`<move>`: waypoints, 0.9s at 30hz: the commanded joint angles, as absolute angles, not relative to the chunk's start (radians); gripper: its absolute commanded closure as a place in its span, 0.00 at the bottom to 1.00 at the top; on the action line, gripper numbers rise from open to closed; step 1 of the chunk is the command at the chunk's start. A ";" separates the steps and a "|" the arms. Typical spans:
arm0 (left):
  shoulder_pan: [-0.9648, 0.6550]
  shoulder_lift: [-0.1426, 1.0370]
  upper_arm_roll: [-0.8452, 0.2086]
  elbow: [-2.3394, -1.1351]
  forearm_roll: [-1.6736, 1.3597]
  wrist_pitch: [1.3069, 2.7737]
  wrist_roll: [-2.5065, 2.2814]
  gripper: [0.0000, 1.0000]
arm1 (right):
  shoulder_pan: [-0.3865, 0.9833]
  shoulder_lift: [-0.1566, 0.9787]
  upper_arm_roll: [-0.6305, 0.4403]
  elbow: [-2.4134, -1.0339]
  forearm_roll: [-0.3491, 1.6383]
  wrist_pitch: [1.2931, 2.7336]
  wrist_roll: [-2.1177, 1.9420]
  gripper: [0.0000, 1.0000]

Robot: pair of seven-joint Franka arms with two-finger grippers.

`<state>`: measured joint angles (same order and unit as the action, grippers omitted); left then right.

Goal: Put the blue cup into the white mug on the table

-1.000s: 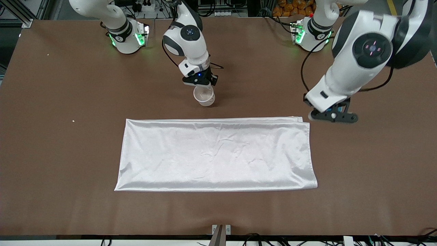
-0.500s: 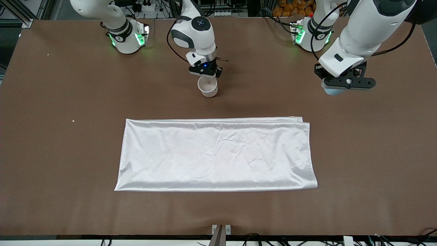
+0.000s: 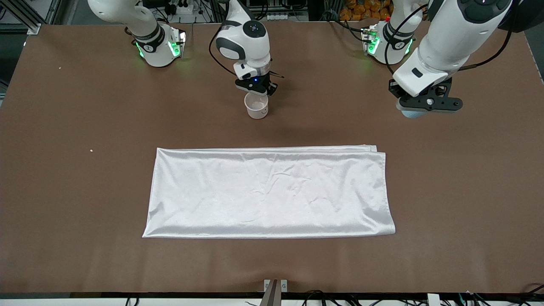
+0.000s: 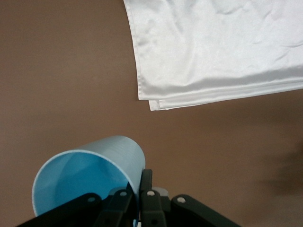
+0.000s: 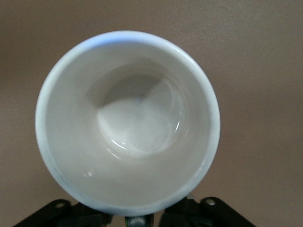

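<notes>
Two grippers are working in the upper half of the front frame, and I am reporting each in turn. The right gripper (image 3: 256,90) is sitting at upper centre, directly above the white mug (image 3: 256,106), which is standing upright on the table (image 3: 85,191). In the right wrist view the mug (image 5: 127,120) is showing an empty interior; those fingers are parting from the rim.

The left gripper (image 3: 426,103) is hanging at upper right of the frame, over bare table near the corner of the white cloth (image 3: 267,191). Its fingers are clamped on the wall of the blue cup (image 4: 90,177), which is lying tilted in the grasp with its mouth turned sideways. In the front view only a pale sliver of the cup (image 3: 414,113) is showing under the gripper.

I am judging the step in hand as the carry: the cup is lifted, well apart from the mug. The next move is calling for travel toward frame centre, the right gripper clearing the mug's mouth, and the cup turning upright before descending inside.
</notes>
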<state>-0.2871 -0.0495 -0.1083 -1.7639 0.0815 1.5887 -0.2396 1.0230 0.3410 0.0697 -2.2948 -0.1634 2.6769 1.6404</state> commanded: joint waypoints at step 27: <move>-0.295 -0.046 -0.296 -1.694 0.060 1.589 -0.258 1.00 | 0.922 0.170 0.063 -2.148 -0.190 2.306 1.461 0.00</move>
